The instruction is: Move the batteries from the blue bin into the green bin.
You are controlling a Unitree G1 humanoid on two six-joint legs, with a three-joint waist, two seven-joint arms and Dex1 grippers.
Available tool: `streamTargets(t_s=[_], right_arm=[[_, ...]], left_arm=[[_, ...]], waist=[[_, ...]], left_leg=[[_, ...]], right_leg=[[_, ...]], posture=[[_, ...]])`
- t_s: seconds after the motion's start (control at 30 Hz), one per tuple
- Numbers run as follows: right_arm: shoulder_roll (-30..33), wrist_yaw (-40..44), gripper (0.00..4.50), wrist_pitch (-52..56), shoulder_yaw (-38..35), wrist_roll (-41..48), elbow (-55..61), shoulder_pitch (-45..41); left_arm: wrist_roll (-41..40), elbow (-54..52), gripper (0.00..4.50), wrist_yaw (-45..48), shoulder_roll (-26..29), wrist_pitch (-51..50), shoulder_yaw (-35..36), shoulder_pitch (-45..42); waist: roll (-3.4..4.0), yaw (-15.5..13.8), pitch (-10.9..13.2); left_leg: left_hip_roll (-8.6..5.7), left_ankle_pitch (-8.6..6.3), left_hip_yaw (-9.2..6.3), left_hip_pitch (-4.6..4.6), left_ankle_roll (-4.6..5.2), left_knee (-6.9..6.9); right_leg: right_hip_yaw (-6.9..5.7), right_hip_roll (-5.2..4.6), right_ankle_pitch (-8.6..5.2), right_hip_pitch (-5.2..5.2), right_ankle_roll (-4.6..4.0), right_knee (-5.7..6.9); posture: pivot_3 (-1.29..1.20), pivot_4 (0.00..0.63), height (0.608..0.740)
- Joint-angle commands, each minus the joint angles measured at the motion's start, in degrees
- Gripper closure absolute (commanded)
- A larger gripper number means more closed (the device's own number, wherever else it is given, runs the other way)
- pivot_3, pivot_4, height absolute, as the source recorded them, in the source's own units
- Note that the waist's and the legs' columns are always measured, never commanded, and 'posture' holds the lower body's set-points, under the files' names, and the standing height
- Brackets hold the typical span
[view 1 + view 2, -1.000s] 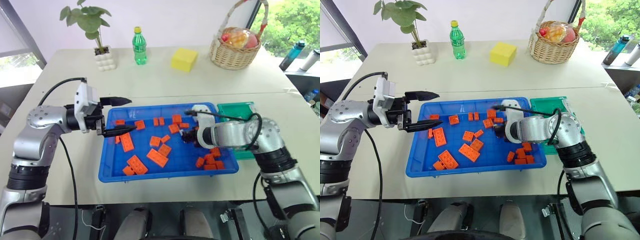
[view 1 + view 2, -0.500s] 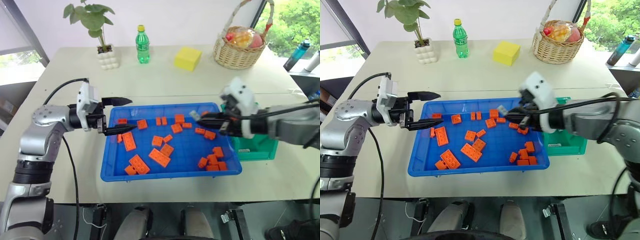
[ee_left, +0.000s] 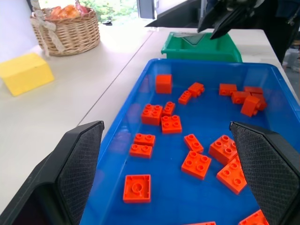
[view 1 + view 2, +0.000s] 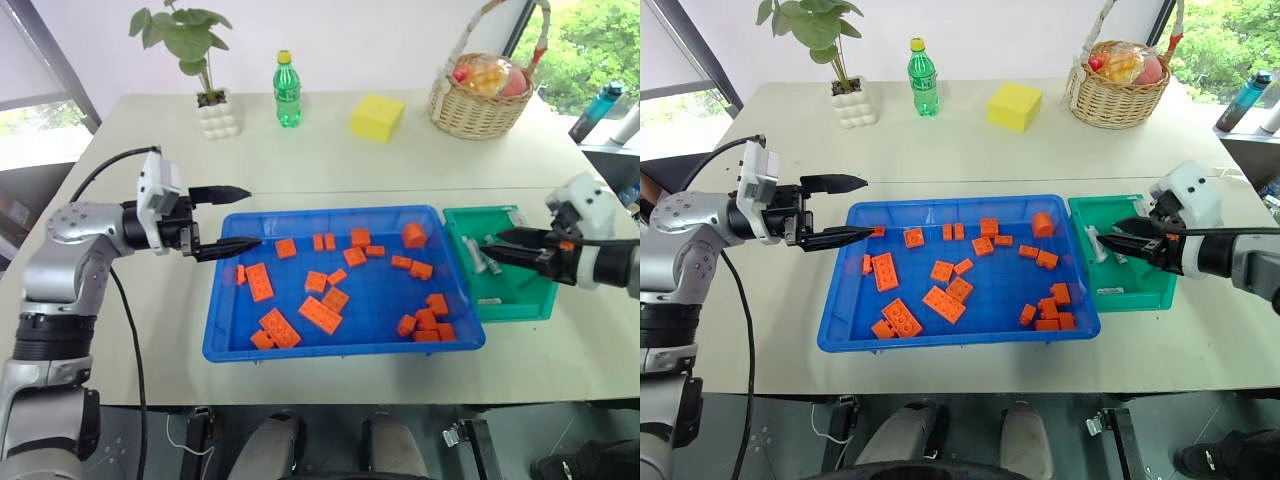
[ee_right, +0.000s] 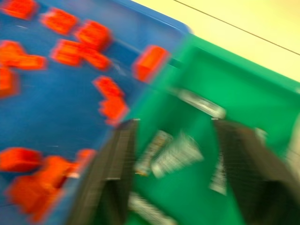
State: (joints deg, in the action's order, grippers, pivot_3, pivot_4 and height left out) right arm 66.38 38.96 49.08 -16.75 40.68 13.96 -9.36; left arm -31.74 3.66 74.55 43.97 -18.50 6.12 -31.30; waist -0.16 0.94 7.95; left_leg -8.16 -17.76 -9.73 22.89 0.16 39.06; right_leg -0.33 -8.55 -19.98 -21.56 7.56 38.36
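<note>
The blue bin (image 4: pixel 340 351) lies mid-table and holds several orange bricks (image 4: pixel 318 315). To its right stands the green bin (image 4: pixel 512 302), with several silver batteries (image 5: pixel 176 153) lying inside, seen at its left wall as batteries (image 4: pixel 476 251). My right gripper (image 4: pixel 492 245) hovers open just above the green bin's inside with nothing between its fingers; the right wrist view looks down between its fingers (image 5: pixel 115 168) onto the batteries. My left gripper (image 4: pixel 251 216) is open and level at the blue bin's left rim, pointing across it, holding nothing.
At the table's far side stand a potted plant (image 4: pixel 207 105), a green bottle (image 4: pixel 287 92), a yellow block (image 4: pixel 377 117) and a wicker basket (image 4: pixel 482 100). Bare tabletop lies on both sides of the bins.
My right gripper swung from over the blue bin to above the green bin and opened, letting go of the small silver piece it carried. The left gripper has hardly moved.
</note>
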Motion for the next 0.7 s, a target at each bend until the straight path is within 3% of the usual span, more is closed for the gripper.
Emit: streamTargets(t_s=[0.03, 0.2, 0.37, 0.57, 0.7], right_arm=[[-0.97, 2.66, 0.08, -7.16, -1.30, -4.75, -1.66, -0.10], [-1.84, 12.65, 0.08, -17.23, -6.14, -6.19, -7.25, 0.64], [3.44, 28.26, 0.08, -17.96, -11.04, -3.07, -14.34, -0.49], [6.95, 36.72, 0.08, -25.79, -8.95, -8.22, -25.72, -4.07], [5.23, 38.08, 0.08, -28.00, -5.53, -10.53, -29.34, -6.94]], left_arm=[[-0.86, -2.17, 0.00, -0.75, 1.71, -0.16, 2.85, -0.01], [-1.41, -2.58, 0.00, -1.62, 3.45, -0.75, 5.36, 1.38], [-3.08, -2.39, 0.00, -1.77, 7.13, -2.93, 9.90, 3.32], [-4.00, -2.95, 0.00, -0.94, 11.61, -4.44, 13.54, 5.70], [-4.19, -3.41, 0.00, -1.21, 12.36, -4.49, 14.35, 6.18]], waist=[[0.01, -0.01, 0.01], [0.02, 0.00, 0.02], [0.04, 0.07, 0.03], [0.05, 0.11, 0.04], [0.09, 0.11, 0.06]], left_leg=[[0.00, 0.00, 0.00, 0.00, 0.00, 0.00], [0.00, 0.00, 0.00, -0.01, 0.00, 0.00], [0.00, 0.00, -0.01, -0.02, 0.00, 0.00], [0.03, 0.00, -0.01, -0.13, 0.00, -0.05], [0.03, 0.00, 0.00, -0.12, -0.01, -0.05]], right_leg=[[0.00, 0.00, 0.00, 0.00, 0.00, 0.00], [0.00, 0.01, 0.00, 0.02, 0.00, 0.00], [0.00, 0.02, 0.00, 0.03, 0.00, -0.01], [0.00, 0.02, 0.00, 0.10, 0.00, -0.04], [0.00, 0.01, 0.00, 0.10, 0.00, -0.06]], posture=[[0.00, 0.150, 0.737], [0.00, 0.150, 0.737], [0.00, 0.150, 0.737], [0.00, 0.150, 0.737], [0.00, 0.150, 0.737]])
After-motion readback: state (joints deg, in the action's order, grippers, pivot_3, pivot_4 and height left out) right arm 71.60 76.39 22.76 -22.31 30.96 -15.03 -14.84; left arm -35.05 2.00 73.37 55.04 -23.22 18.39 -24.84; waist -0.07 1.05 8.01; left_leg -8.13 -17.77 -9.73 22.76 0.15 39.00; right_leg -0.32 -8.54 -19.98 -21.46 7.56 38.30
